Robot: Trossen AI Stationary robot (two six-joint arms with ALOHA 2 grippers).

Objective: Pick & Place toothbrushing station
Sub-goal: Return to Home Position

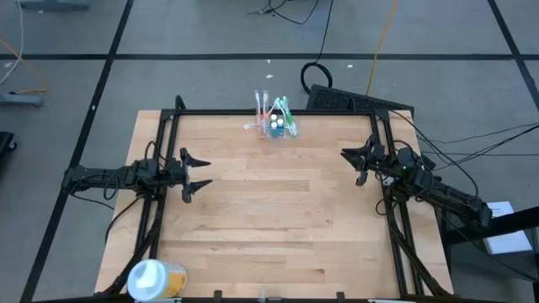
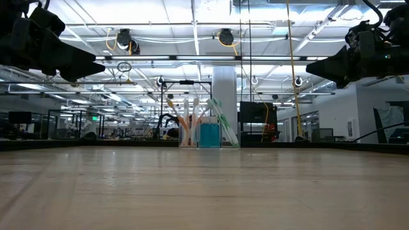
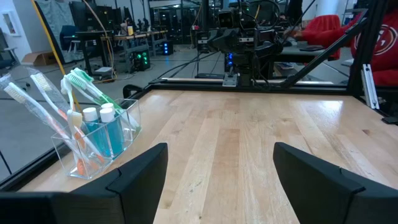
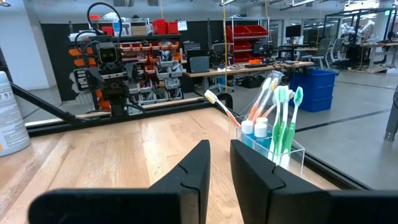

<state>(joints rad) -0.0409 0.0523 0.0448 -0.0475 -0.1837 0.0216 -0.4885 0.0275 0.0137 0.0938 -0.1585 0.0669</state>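
Observation:
The toothbrushing station (image 1: 274,124) is a small clear plastic holder with several toothbrushes and small blue bottles upright in it. It stands on its base on the wooden table near the far edge, at the middle. It also shows in the low view (image 2: 201,134), the left wrist view (image 3: 99,140) and the right wrist view (image 4: 270,140). My left gripper (image 1: 202,172) hovers at the table's left side, open wide and empty (image 3: 221,152). My right gripper (image 1: 352,165) hovers at the right side, empty, with only a narrow gap between its fingers (image 4: 219,149). Both are above the table and well clear of the station.
A round white-and-yellow tub (image 1: 156,279) stands at the table's near left corner; it also shows in the right wrist view (image 4: 9,118). A black frame (image 1: 253,112) runs along the far edge, just behind the station. Bare wood (image 1: 278,202) lies between the two grippers.

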